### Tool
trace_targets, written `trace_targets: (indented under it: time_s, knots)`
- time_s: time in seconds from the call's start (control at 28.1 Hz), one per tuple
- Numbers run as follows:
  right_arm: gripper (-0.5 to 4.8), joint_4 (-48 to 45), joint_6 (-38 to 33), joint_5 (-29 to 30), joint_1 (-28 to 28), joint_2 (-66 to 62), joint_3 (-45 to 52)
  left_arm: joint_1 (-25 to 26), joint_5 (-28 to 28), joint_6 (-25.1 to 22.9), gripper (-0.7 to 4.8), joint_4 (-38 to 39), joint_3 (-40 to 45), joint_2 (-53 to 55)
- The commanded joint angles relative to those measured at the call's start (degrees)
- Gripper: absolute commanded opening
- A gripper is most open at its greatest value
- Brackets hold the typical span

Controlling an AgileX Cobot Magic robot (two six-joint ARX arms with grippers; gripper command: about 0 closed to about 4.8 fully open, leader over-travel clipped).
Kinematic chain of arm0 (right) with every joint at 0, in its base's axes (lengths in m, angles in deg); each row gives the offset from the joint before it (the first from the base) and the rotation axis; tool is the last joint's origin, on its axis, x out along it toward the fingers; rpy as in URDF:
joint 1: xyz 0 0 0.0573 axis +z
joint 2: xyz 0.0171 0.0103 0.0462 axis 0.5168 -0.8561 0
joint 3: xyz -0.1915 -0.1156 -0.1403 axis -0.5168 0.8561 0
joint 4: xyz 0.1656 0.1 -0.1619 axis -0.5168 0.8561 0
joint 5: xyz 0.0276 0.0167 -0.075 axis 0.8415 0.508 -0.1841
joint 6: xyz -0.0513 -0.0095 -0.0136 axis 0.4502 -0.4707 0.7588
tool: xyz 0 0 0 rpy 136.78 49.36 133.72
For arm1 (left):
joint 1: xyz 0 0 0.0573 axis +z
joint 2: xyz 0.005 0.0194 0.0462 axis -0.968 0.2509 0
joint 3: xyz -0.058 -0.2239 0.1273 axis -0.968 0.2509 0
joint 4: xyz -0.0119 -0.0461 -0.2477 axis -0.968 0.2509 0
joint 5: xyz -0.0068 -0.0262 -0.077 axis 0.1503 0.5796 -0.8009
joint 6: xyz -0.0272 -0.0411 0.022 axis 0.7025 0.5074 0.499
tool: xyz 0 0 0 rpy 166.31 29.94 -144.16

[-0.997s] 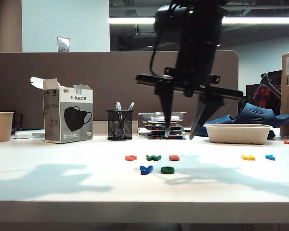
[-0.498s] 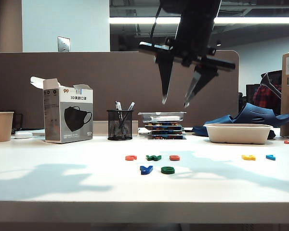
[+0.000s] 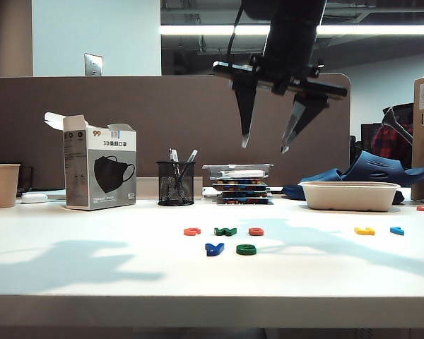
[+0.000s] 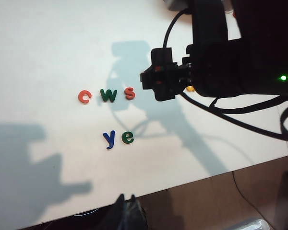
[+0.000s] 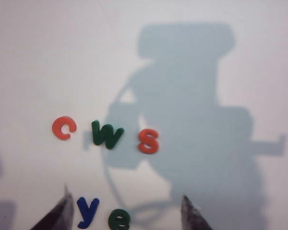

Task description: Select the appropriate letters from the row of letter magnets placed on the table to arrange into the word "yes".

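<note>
I see the white worktop (image 3: 92, 282). My right tool (image 3: 266, 147) hangs high above its middle, released, empty. Left tool (image 4: 126, 211): state unclear to me. Blue y (image 5: 88, 211) and green e (image 5: 119, 219) sit nearer the front edge; orange s (image 5: 148, 141) lies behind them.

Several letter magnets (image 3: 225, 231), one mask box (image 3: 99, 171), one pen cup (image 3: 175, 183)

"y" (image 3: 214, 248) left of "e" (image 3: 246, 249), before c-w-s row (image 3: 225, 232)
</note>
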Motion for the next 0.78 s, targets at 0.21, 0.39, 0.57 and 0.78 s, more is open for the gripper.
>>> trace_targets:
  time_s: [0.21,0.39,0.57,0.78]
  knots:
    - [2.84,0.66,0.5,1.75,0.15,-4.46,-0.63,0.04,-0.02,0.15,-0.05,-0.37,-0.22,-0.15]
    - [2.84,0.55,0.79,1.79,0.15,-6.51,-0.63,0.04,-0.02,0.15,-0.05,-0.37,-0.22,-0.15]
    - [2.84,0.39,1.75,2.19,0.15,-9.09,-0.68,0.04,-0.02,0.15,-0.05,-0.37,-0.22,-0.15]
    - [2.84,-2.32,1.97,2.19,0.04,-11.13,-0.74,0.04,-0.02,0.15,-0.05,-0.35,-0.22,-0.15]
